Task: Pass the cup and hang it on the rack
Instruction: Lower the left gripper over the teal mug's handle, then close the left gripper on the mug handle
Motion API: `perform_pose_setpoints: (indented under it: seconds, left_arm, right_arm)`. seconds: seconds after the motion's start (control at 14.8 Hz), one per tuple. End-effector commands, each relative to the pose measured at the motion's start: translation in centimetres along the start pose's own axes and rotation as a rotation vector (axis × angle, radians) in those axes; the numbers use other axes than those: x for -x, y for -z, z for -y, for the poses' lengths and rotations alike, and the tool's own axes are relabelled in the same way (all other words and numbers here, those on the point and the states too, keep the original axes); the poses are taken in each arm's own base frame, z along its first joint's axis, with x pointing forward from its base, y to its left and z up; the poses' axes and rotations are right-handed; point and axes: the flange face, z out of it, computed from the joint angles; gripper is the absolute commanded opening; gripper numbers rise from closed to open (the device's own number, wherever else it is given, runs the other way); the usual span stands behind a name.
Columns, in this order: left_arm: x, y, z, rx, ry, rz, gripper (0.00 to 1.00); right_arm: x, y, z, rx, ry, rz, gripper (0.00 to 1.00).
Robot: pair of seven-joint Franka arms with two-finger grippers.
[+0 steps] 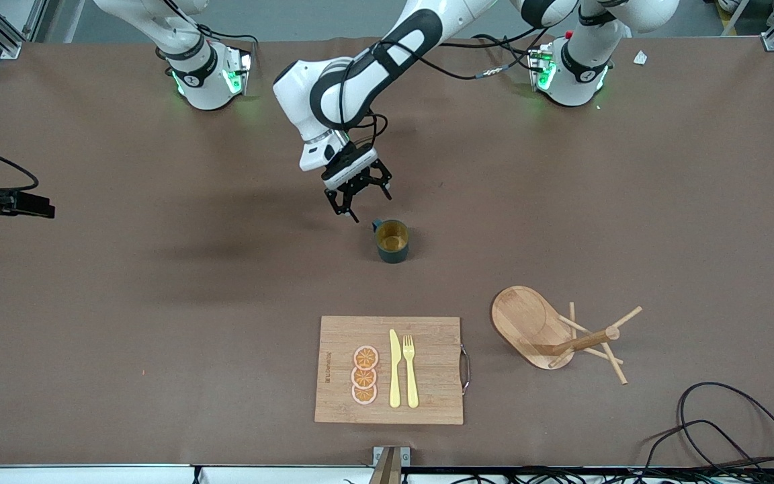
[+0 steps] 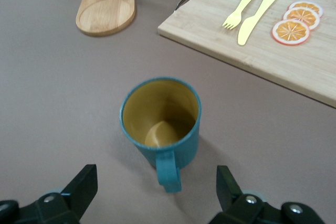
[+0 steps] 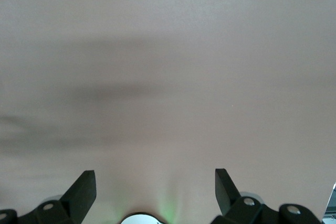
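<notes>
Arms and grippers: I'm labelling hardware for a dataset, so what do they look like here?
Both arms are glossy white with black joint bands; black cables run along the left arm. Green lights glow at both bases. The left gripper and right gripper have black, wedge-shaped fingers with small silver screws.

Matt brown table covering, pale wood, glossy arm shells

The table (image 1: 158,302) wore a matt brown, paper-like sheet. The cup (image 1: 392,242) looked smooth, dark teal outside, dull yellow-brown inside. The rack (image 1: 548,329) and cutting board (image 1: 427,396) were pale, satin-finished wood, the board's handle (image 1: 465,368) metal. The knife (image 1: 394,368) and fork (image 1: 410,370) looked like matt yellow plastic.
</notes>
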Motion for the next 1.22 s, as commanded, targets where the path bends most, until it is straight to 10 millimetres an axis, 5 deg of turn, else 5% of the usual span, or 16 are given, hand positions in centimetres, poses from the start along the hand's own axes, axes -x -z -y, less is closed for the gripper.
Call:
perform_pose_setpoints:
  seconds: [0.0, 0.27, 0.61, 1.15]
  left_arm:
    - [1.7, -1.8, -0.9, 0.019, 0.055, -0.055, 1.00]
    - [4.6, -4.9, -0.9, 0.034, 0.063, -0.083, 1.00]
    - [4.9, -6.7, -1.2, 0.051, 0.063, -0.084, 0.98]
    - [6.4, -8.9, -0.8, 0.033, 0.037, -0.100, 0.61]
  right_arm:
    - [0.4, 0.3, 0.0, -0.022, 0.005, 0.005, 1.00]
    - [1.6, 2.0, 0.5, -0.070, -0.014, -0.030, 1.00]
    - [4.8, 4.9, 1.6, -0.073, -0.066, -0.059, 1.00]
    - [10.8, 7.9, 1.7, -0.071, -0.051, -0.140, 1.00]
